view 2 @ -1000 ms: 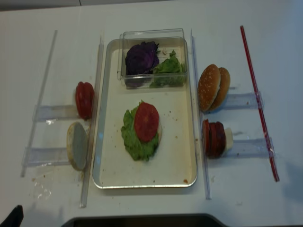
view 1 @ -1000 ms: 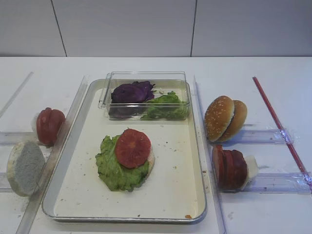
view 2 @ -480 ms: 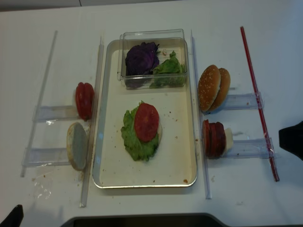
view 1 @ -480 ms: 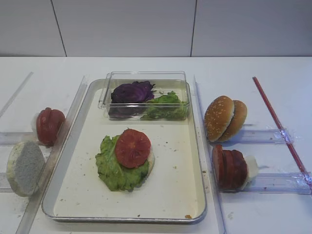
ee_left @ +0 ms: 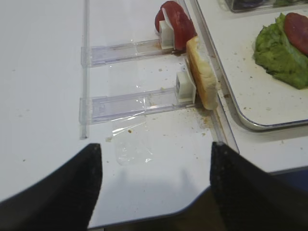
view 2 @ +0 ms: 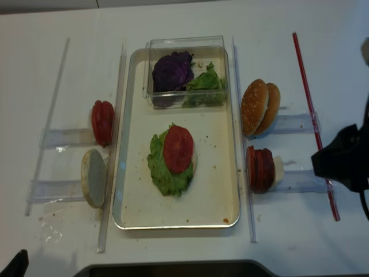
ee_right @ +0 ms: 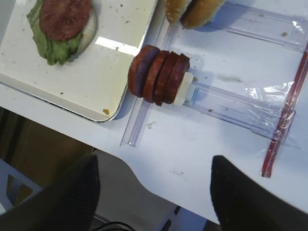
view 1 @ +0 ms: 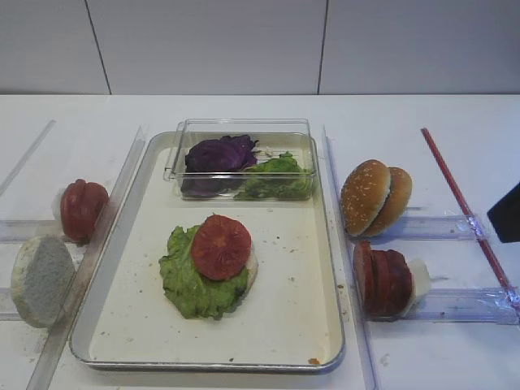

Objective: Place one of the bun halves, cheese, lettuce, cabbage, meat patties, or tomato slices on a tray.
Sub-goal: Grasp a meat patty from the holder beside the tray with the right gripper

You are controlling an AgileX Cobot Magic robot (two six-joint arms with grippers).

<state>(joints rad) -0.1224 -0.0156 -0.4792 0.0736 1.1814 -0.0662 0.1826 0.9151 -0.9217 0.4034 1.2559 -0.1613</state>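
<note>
The silver tray [view 1: 294, 313] holds a pale bun half under lettuce [view 1: 187, 286], with a tomato slice [view 1: 220, 246] on top. Purple cabbage [view 1: 218, 153] lies in the clear box. Meat patties [view 1: 382, 280] [ee_right: 159, 74] stand on edge right of the tray, with sesame bun halves [view 1: 374, 197] behind them. More tomato slices [view 1: 82, 209] and a pale bun half [ee_left: 202, 72] stand on the left. My right gripper [ee_right: 156, 197] hangs open and empty over the table, near the patties. My left gripper [ee_left: 156, 187] is open and empty. No cheese shows.
The clear plastic box [view 1: 240, 130] at the tray's far end also holds green leaves [view 1: 276, 180]. Clear plastic rails [view 1: 439, 305] run beside the tray on both sides. A red strip [view 1: 463, 203] lies at the far right. A bit of clear film [ee_left: 132, 144] lies near the front left.
My right arm has come in from the right edge and moved left toward the patties' rail. The food and the left arm have not moved.
</note>
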